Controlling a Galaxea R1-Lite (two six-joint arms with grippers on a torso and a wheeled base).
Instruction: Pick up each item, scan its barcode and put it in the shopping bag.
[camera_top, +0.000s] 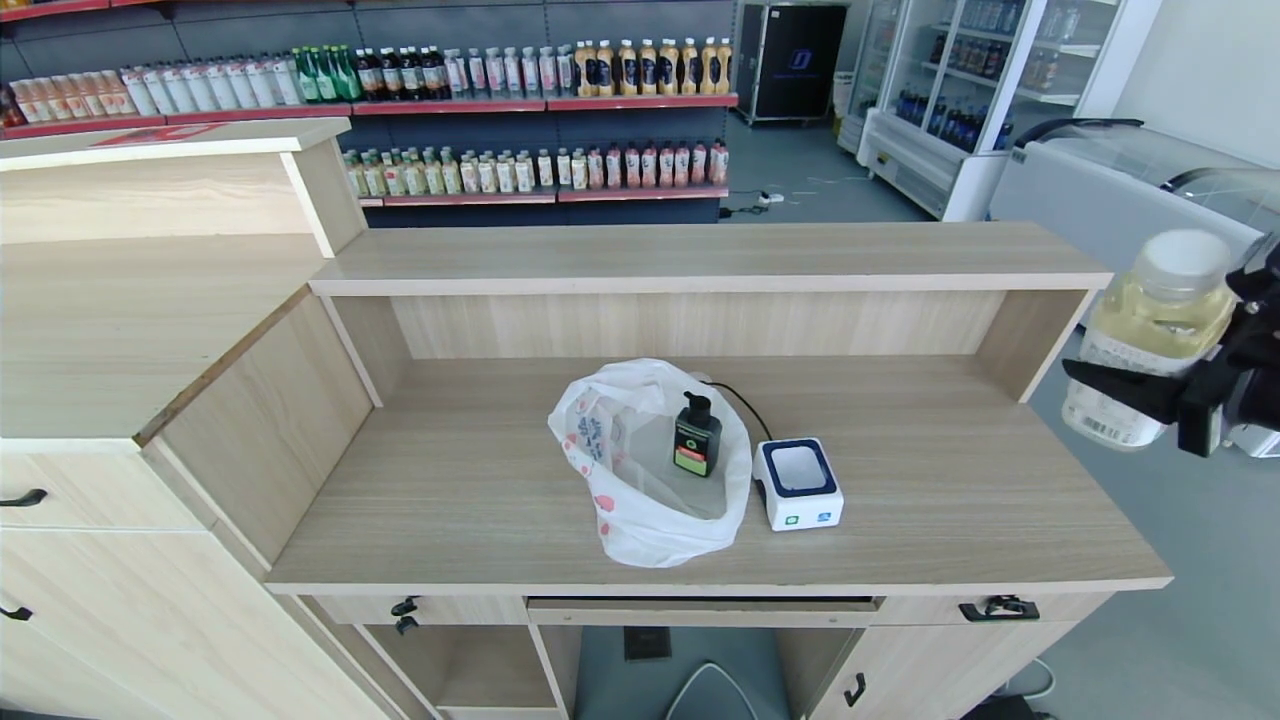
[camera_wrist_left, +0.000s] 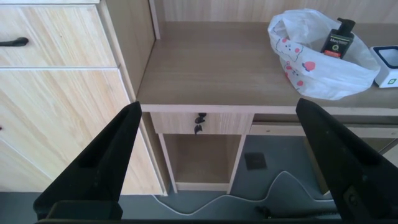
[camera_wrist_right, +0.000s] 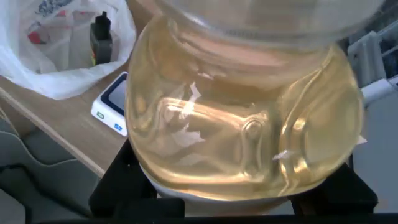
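Clear plastic bottle (camera_top: 1150, 330) of pale yellow liquid, white cap uppermost, was up in the air off the right end of the light wooden counter (camera_top: 950, 500), and the right gripper (camera_top: 1172, 378) had it: black fingers clamped on either side of its lower body, across a white label, above its barcode. From the right wrist camera the yellow liquid loomed large, with the countertop behind it. Well apart from that bottle, back on the counter, sat the white box-shaped scanner (camera_top: 797, 483), its dark-framed window facing up (a thin black cable (camera_top: 745, 405) curved away from it behind the bag). Just beside the scanner, on its left, was the white plastic shopping bag (camera_top: 625, 525) with red and pink prints, mouth gaping upward. Inside it stood a black pump bottle (camera_top: 697, 437) with a green and red label, upright. Over on the other side, the left gripper (camera_wrist_left: 217, 109) hung low in front of the counter's left end, its two black fingers spread wide and gripping nothing. Beyond them showed a shallow wooden drawer (camera_wrist_left: 177, 122) with a black lock fitting on its front and an open cubby beneath it.
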